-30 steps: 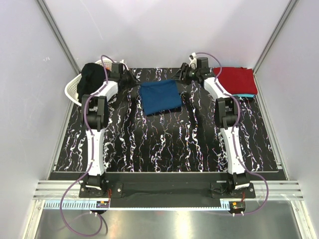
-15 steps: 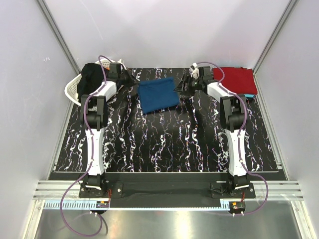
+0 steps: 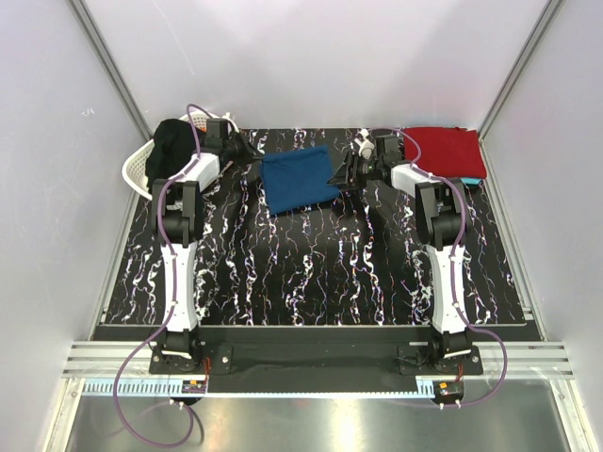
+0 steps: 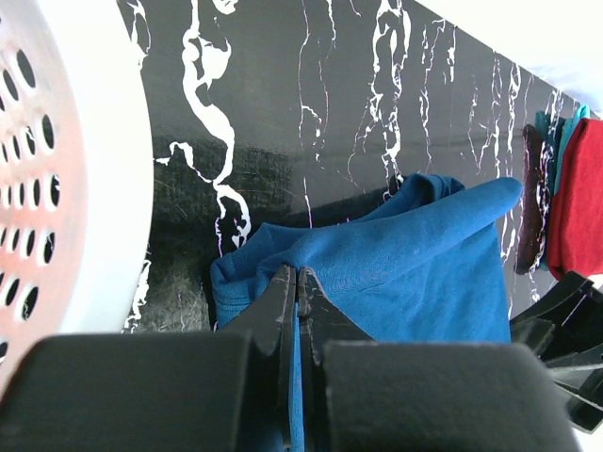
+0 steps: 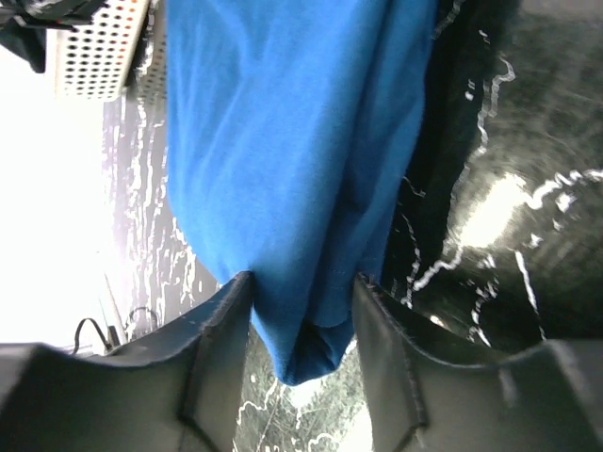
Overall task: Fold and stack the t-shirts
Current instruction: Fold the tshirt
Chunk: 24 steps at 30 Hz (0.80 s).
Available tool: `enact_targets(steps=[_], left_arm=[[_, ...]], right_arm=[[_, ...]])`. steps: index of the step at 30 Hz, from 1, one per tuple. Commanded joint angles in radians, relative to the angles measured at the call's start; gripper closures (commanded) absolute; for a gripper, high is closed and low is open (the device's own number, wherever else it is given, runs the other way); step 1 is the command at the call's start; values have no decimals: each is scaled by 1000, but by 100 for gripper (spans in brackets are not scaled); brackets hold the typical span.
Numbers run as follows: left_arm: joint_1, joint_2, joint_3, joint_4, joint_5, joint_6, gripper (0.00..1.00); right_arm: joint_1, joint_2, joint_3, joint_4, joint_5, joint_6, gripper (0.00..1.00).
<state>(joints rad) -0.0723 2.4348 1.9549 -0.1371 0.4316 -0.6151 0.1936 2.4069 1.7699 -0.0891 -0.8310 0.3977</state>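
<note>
Since the earlier frame, the right gripper (image 3: 340, 174) has been swung nearer and lower, down to the right edge of the blue t-shirt (image 3: 300, 180). The shirt's right side has been shifted slightly and is now bunched. The left gripper (image 3: 254, 160) is found where it was, at the shirt's left corner.

The blue t-shirt is soft matte cloth, folded into a rough rectangle with a creased surface. It is laid at the far middle of the table (image 3: 311, 273), a glossy black top veined in white. In the left wrist view, the left gripper (image 4: 297, 279) is seen pressed together on a pinched ridge of the shirt (image 4: 415, 273). In the right wrist view, the fingers (image 5: 221, 348) of the right gripper (image 5: 301, 282) are held apart on either side of a hanging fold of the shirt (image 5: 283, 160). Whether the cloth is squeezed there cannot be told.

A red t-shirt (image 3: 447, 151) is laid folded at the far right corner, on top of a turquoise t-shirt (image 3: 468, 179), of which only a strip is shown. A white perforated plastic basket (image 3: 139, 169) is set at the far left, and a black cloth (image 3: 175, 141) is heaped in it. The basket rim (image 4: 85, 188) is seen just beside the left gripper.
</note>
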Motion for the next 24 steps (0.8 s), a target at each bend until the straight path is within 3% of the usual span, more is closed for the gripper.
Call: enact_targets(steps=[1, 5, 6, 9, 16, 22, 24], left_arm=[[9, -102, 18, 10, -13, 37, 100], [17, -111, 15, 5, -24, 44, 100], [22, -112, 15, 4, -25, 46, 100], [25, -128, 4, -10, -60, 61, 100], [28, -155, 10, -82, -172, 101, 100], [37, -111, 24, -107, -166, 110, 100], [39, -92, 27, -107, -172, 112, 100]], right_arm=[[9, -23, -4, 115, -72, 6, 48], [10, 6, 8, 120, -68, 7, 69], [10, 8, 8, 120, -57, 7, 84], [10, 17, 2, 120, -49, 6, 100], [10, 38, 11, 118, -22, 33, 100], [10, 46, 22, 124, -20, 61, 100], [10, 49, 29, 126, -29, 69, 94]])
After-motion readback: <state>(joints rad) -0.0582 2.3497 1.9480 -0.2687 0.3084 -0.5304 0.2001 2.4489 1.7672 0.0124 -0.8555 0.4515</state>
